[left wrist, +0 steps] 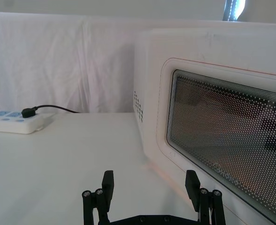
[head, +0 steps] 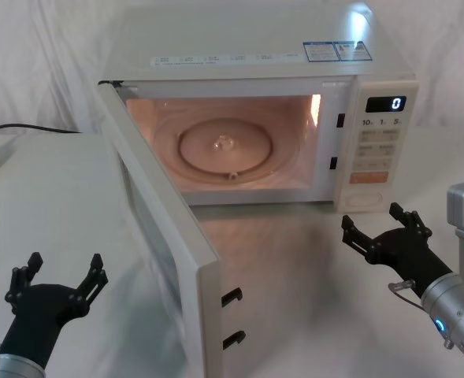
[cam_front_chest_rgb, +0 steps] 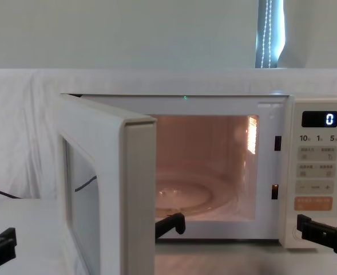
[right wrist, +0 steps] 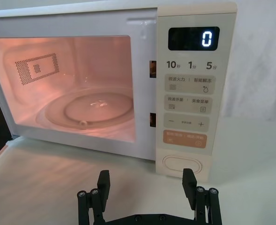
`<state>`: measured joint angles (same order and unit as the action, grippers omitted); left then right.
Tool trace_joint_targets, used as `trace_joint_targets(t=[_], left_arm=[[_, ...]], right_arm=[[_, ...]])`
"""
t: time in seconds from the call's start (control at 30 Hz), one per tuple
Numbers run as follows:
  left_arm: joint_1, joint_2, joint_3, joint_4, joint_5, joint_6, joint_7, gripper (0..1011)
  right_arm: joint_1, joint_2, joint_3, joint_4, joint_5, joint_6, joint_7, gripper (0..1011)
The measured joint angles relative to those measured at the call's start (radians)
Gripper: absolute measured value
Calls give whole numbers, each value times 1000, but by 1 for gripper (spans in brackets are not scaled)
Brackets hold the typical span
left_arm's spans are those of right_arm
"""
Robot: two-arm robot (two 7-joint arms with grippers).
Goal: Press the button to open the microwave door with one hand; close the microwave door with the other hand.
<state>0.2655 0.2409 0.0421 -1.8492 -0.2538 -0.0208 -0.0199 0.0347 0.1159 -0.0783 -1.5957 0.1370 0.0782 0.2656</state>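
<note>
The cream microwave door [head: 165, 236] stands swung wide open toward me on its left hinge, with its dark window [left wrist: 227, 140] facing my left side. The oven cavity is lit, and a glass turntable [head: 225, 146] lies inside. The plain oval button [right wrist: 183, 164] sits at the bottom of the control panel, under the orange key. My right gripper [head: 371, 216] is open and hovers a short way in front of the button [head: 365, 202] without touching it. Low at the left, my left gripper [head: 66, 264] is open beside the door's outer face [cam_front_chest_rgb: 94, 195], clear of it.
The microwave body [head: 255, 47] stands at the back of a white-draped table [head: 50, 205]. A white power strip [left wrist: 13, 121] with a black plug and cable lies at the far left. The display [right wrist: 194, 38] reads 0. Two black latch hooks [head: 232, 317] stick out of the door's free edge.
</note>
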Motion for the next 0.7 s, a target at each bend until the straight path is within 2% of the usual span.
trace_joint_targets(t=[0.57,0.7], left_arm=[[0,0,0,0,0,0,0,1001],[0,0,0,0,0,0,0,926]], right_arm=[[0,0,0,0,0,0,0,1002],[0,0,0,0,0,0,0,1002]])
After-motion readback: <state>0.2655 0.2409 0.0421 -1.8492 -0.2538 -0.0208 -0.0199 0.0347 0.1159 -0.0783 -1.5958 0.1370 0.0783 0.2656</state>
